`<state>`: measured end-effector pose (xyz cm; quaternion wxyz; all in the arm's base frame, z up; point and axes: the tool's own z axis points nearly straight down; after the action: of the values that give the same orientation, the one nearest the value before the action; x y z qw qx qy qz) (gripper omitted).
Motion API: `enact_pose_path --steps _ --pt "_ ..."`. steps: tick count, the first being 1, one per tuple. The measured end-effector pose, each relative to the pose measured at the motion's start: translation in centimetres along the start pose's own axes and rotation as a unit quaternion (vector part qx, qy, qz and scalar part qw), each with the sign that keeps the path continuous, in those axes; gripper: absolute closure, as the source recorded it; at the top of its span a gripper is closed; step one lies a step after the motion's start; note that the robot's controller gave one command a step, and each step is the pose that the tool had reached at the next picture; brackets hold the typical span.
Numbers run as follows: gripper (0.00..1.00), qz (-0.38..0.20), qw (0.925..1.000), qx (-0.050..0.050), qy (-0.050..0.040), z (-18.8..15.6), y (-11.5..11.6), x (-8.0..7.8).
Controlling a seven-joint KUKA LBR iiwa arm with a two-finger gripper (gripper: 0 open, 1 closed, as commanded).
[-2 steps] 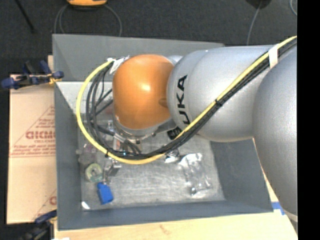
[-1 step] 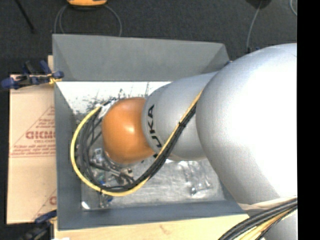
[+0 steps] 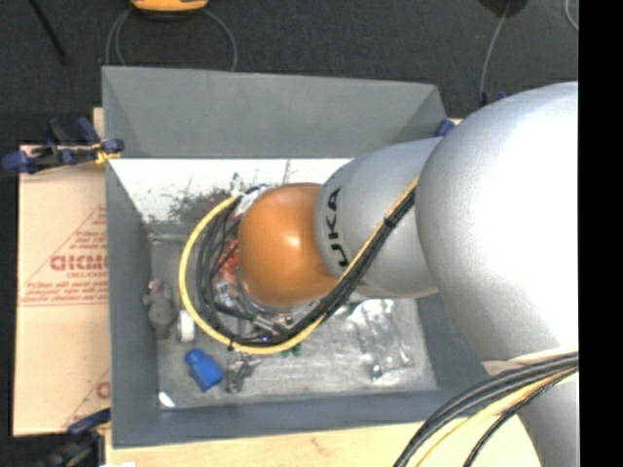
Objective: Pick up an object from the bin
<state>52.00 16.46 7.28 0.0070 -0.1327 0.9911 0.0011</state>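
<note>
My gripper (image 3: pixel 237 364) reaches down near the bin's front left, mostly hidden under the arm's orange cover. Just left of it on the bin floor lies a small blue block (image 3: pixel 202 369), close to the gripper or touching it. A small white piece (image 3: pixel 185 328) lies a little further left and back. Beside that, by the left wall, is a grey lumpy thing (image 3: pixel 156 305). A bit of something green (image 3: pixel 288 350) peeks out from under the wrist cables.
A crumpled clear plastic piece (image 3: pixel 382 344) lies at the front right of the bin floor. The arm and its yellow and black cables cover the bin's middle and right. Dark specks mark the back left of the floor.
</note>
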Motion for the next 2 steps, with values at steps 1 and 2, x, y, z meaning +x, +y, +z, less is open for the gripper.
enact_pose_path --steps 1,2 --pt "0.00 -0.011 0.9999 0.001 0.0043 -0.5 -8.5 3.5" --pt "0.00 0.105 0.9945 0.000 0.0031 -6.9 -5.9 0.1"
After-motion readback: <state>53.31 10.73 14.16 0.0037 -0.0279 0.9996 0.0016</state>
